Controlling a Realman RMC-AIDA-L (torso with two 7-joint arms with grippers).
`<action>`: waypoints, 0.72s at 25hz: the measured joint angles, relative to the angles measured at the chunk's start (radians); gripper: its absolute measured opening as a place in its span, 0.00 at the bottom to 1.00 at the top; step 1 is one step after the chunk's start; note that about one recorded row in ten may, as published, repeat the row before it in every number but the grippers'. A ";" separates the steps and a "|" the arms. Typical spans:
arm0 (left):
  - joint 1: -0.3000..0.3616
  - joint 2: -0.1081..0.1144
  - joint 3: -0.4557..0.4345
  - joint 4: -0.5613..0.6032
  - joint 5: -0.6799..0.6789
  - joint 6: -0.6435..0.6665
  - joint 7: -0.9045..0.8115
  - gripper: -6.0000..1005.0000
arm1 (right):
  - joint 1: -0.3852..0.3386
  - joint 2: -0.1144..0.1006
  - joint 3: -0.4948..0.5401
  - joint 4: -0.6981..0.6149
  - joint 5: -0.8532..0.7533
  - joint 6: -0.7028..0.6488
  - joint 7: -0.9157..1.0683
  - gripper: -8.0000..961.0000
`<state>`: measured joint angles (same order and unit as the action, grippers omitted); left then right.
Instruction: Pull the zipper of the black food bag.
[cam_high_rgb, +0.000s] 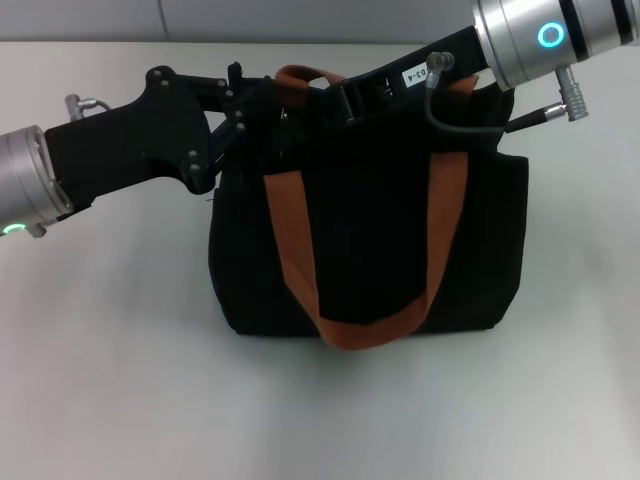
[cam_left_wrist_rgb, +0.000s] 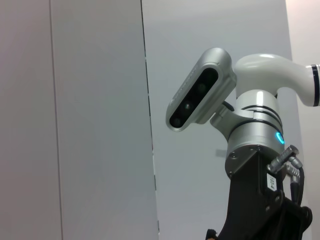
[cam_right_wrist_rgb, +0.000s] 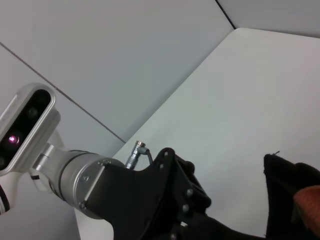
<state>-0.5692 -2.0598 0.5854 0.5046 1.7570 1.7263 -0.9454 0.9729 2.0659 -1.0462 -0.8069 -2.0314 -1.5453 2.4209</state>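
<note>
While the boxy black fabric bag (cam_high_rgb: 370, 240) stands upright on the smooth white table (cam_high_rgb: 110, 380), its orange-brown webbing straps (cam_high_rgb: 300, 250) drape down the front. The left claw (cam_high_rgb: 262, 112) and right claw (cam_high_rgb: 345, 98) both meet the bag's top edge. The black on black hides the zipper and whether either claw is closed.

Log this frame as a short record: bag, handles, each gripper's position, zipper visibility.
bag: black food bag upright on white table
handles: one orange strap hangs down the front, the other stands at the top
left gripper: at bag's top left corner
right gripper: at bag's top edge, near the middle
zipper: not visible, hidden behind grippers
</note>
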 joint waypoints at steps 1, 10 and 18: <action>-0.003 -0.001 0.000 0.000 0.001 0.000 0.000 0.06 | 0.000 0.002 0.001 0.000 0.000 0.001 -0.003 0.23; 0.010 0.001 -0.007 -0.001 0.001 0.004 -0.001 0.06 | -0.004 0.010 0.003 -0.001 0.001 0.001 -0.011 0.23; 0.026 0.006 -0.010 0.000 -0.012 0.006 -0.001 0.07 | -0.013 0.006 0.004 -0.010 0.001 -0.002 -0.011 0.23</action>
<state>-0.5428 -2.0541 0.5753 0.5046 1.7453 1.7325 -0.9465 0.9597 2.0720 -1.0419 -0.8173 -2.0308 -1.5471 2.4098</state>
